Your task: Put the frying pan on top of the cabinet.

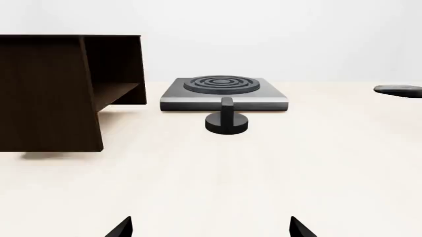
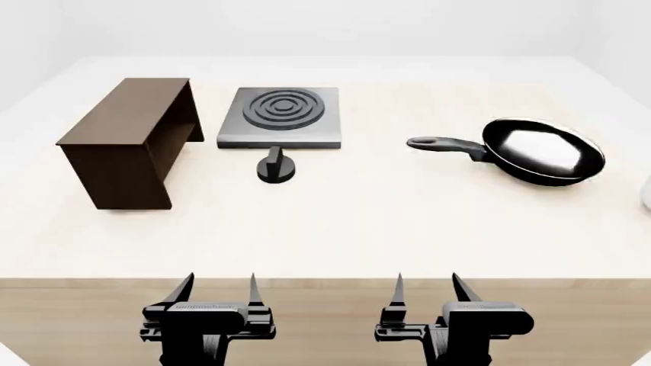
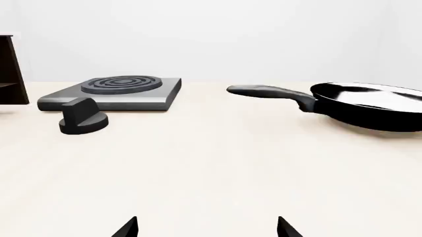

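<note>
The black frying pan (image 2: 542, 152) lies on the table at the right, its dark grey handle (image 2: 443, 145) pointing left; it also shows in the right wrist view (image 3: 369, 105). The dark brown cabinet (image 2: 127, 137) stands at the left with its open side facing right, and shows in the left wrist view (image 1: 59, 89). My left gripper (image 2: 222, 288) and right gripper (image 2: 425, 287) are both open and empty, side by side at the table's front edge, far from both. Only the fingertips show in the left wrist view (image 1: 125, 228) and the right wrist view (image 3: 128, 228).
A square grey hotplate (image 2: 282, 116) with concentric rings sits between cabinet and pan. A small black knob (image 2: 276, 167) stands just in front of it. A pale object (image 2: 646, 194) is cut off at the right edge. The table (image 2: 336, 229) is light wood.
</note>
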Motion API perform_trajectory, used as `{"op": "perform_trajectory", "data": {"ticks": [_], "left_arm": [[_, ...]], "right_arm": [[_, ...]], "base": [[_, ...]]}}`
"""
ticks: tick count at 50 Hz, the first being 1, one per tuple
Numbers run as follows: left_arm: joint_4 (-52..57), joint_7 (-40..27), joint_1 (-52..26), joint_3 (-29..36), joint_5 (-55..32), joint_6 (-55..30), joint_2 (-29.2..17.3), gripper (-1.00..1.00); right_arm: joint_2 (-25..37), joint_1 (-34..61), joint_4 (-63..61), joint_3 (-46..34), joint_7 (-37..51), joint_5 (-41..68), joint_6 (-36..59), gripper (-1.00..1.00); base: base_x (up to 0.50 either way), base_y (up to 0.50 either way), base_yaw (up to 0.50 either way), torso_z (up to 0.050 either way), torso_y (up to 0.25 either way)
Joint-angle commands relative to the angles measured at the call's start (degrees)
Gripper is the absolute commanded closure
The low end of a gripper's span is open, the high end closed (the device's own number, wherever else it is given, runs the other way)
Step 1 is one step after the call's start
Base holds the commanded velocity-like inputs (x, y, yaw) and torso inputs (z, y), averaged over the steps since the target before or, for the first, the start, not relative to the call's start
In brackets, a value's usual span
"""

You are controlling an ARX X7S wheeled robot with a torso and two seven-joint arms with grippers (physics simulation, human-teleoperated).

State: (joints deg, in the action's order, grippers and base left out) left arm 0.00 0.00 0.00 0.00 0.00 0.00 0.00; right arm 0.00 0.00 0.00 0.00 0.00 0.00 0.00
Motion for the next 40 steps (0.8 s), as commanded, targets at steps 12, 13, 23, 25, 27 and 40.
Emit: {"op": "perform_trajectory", "data": {"ticks": [12,13,23,25,27,40], "left_arm": [[1.0,-2.3,0.1,3.2,-3.3,-0.6,-2.8,-1.0],[0.9,-2.5,0.0,3.3,-3.4,-0.6,-2.9,-1.0],[0.9,-3.5,-0.1,4.1,-4.5,-0.5,-3.9,-1.0],[0.9,-3.7,0.0,4.3,-4.6,-0.4,-4.0,-1.0],[1.4,-3.8,0.0,4.5,-4.9,-0.7,-4.2,-1.0],[1.0,-4.6,-0.1,5.4,-5.9,-0.5,-5.0,-1.0]], "right_arm": [[2.8,0.4,-1.7,-3.5,2.5,3.0,0.8,-1.0],[2.9,0.6,-1.1,-3.6,3.0,2.7,0.7,-1.0],[3.7,0.5,-2.7,-4.1,2.5,6.7,2.1,-1.0],[3.9,0.5,-2.1,-4.8,3.1,5.6,1.3,-1.0],[4.1,0.5,-2.6,-4.6,3.1,6.5,1.9,-1.0],[4.9,0.3,-2.4,-5.1,4.6,7.1,0.5,-1.0]], "base": [[0.0,0.0,0.0,0.0,0.0],[0.0,0.0,0.0,0.0,0.0],[0.0,-0.35,0.0,0.0,0.0],[0.0,-0.5,0.0,0.0,0.0],[0.0,-0.5,0.0,0.0,0.0],[0.0,-0.5,0.0,0.0,0.0]]}}
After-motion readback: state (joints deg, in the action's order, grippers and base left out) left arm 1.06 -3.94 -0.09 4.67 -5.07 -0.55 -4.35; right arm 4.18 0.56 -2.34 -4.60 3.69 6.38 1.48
